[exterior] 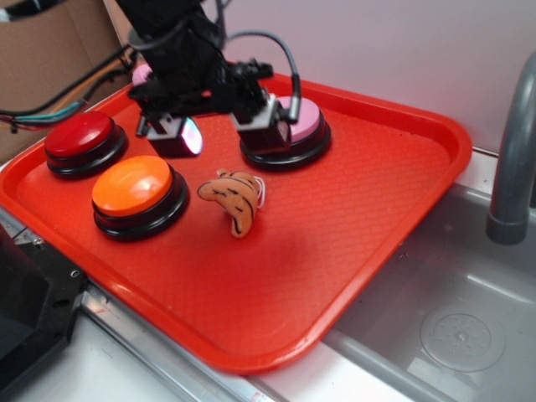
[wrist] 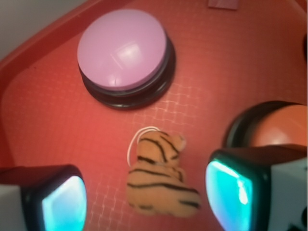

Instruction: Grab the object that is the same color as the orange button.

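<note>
Gripper (exterior: pixel 224 126): hangs above the back of the tray, jaws spread wide, nothing between them; in the wrist view the two pads (wrist: pixel 62 204) sit at either side of the toy with clear gaps.
Toy (exterior: pixel 235 198): orange-tan plush with dark stripes, curved, lying on the tray near its middle, just right of the orange button and in front of the pink one; touching neither. A thin white loop (wrist: pixel 137 139) sticks out at one end.
Orange button (exterior: pixel 138 195): glossy dome on a black base, front left of the tray.
Red button (exterior: pixel 84 142): behind the orange one, near the left rim.
Pink button (exterior: pixel 289 134): back centre, partly hidden by the gripper in the exterior view.
Tray (exterior: pixel 368 218): red, textured, resting on a counter edge beside a steel sink (exterior: pixel 452 310).
Pipe (exterior: pixel 511 159): grey, curved, standing at the right over the sink.
</note>
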`<action>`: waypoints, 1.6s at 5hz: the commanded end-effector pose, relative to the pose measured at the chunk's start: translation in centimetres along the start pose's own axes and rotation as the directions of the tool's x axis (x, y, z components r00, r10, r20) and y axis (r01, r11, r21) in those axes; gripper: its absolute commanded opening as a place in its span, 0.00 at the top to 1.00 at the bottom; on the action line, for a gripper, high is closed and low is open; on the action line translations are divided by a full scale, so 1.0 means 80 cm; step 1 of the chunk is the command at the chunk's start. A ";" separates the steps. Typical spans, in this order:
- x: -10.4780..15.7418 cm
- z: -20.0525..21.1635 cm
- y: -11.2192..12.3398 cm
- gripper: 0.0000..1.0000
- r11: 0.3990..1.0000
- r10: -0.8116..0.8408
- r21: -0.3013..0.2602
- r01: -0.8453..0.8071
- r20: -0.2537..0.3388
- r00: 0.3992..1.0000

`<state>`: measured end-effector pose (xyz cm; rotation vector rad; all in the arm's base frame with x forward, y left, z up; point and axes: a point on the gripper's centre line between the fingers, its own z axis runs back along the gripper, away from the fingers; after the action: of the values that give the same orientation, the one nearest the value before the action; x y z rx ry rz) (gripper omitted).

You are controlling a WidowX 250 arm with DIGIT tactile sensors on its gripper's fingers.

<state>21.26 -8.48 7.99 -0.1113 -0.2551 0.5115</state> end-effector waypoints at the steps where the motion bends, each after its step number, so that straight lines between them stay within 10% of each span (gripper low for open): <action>1: 0.001 -0.030 -0.008 0.00 0.999 -0.037 0.036 0.037 0.009 0.999; 3: -0.005 -0.055 -0.006 0.00 0.994 -0.054 0.093 0.055 -0.010 0.998; 4: -0.008 -0.056 -0.008 1.00 0.994 -0.060 0.095 0.060 -0.002 0.998; 8: 0.054 0.104 0.009 1.00 0.912 -0.410 -0.067 0.405 -0.108 0.906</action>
<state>21.33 -5.61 15.41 -0.1137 -0.1150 0.0909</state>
